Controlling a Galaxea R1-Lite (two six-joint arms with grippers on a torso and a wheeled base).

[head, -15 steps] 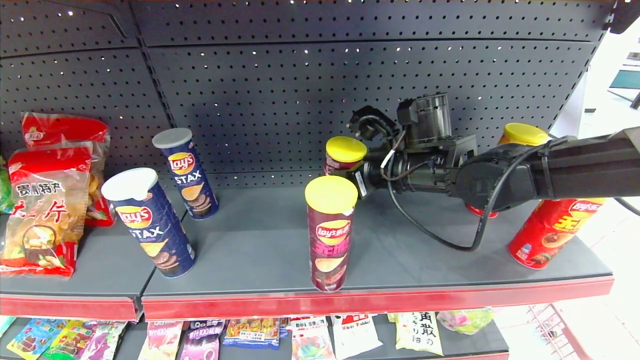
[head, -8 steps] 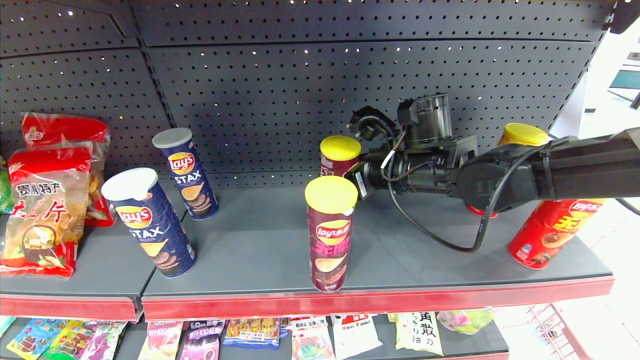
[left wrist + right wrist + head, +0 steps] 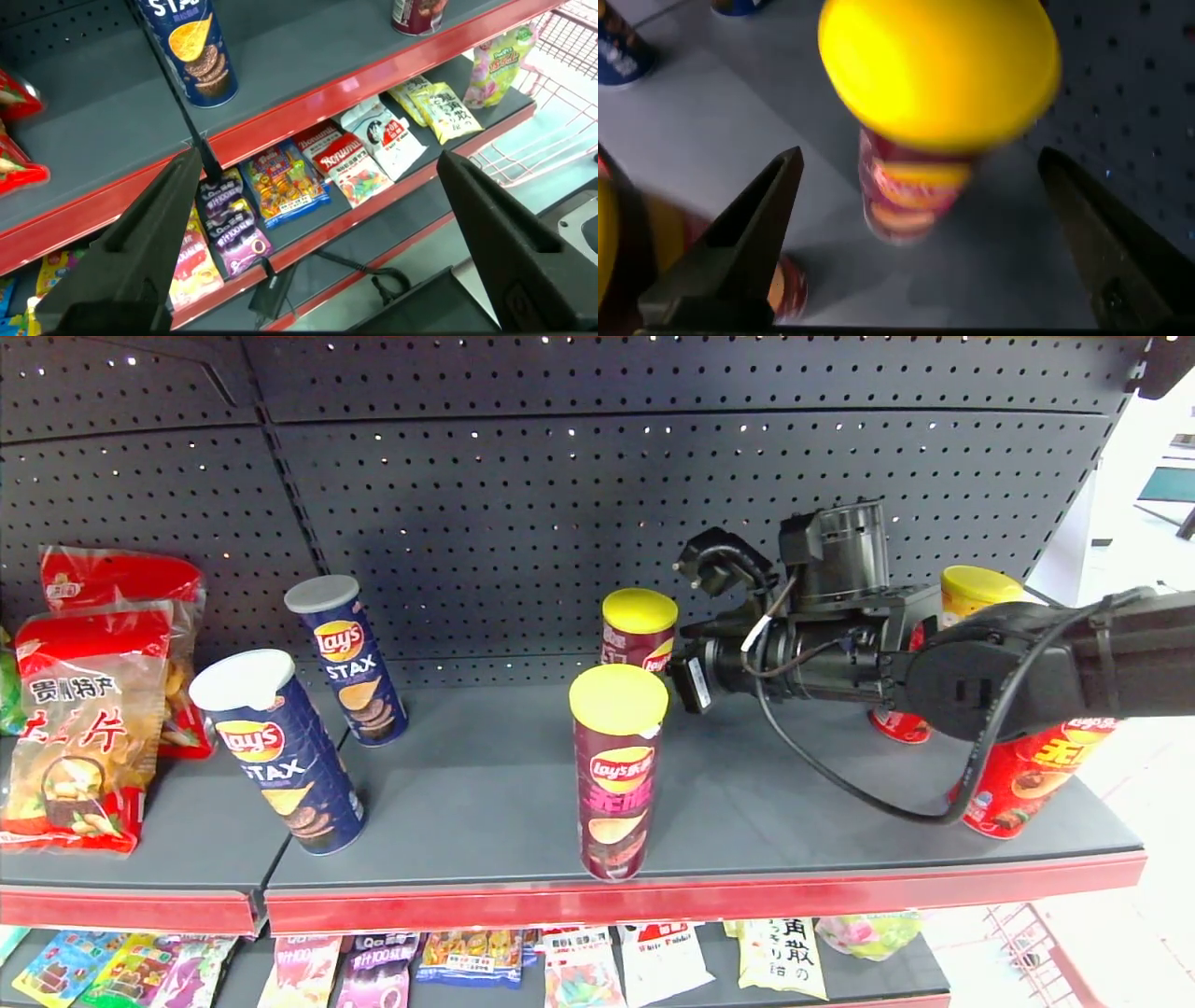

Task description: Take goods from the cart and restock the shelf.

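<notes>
1. Your right gripper [image 3: 917, 161] has its jaws wide apart and empty. The can [image 3: 639, 627] stands free just ahead, at the back of the shelf [image 3: 467, 793].
2. Withdraw crooked and a finger could tip it, perhaps into the front can [image 3: 614, 775].
3. Your right arm lies level over the shelf; the left gripper [image 3: 320, 159], jaws spread, hangs before it.

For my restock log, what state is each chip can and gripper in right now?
Rear maroon cylindrical can, yellow lid: upright, ungripped.
Front maroon yellow-lidded can: upright, lidded.
Blue cans, front and rear: standing, lidded.
Red cans, front and rear: standing.
Right gripper: open, empty.
Left gripper: open, empty.
</notes>
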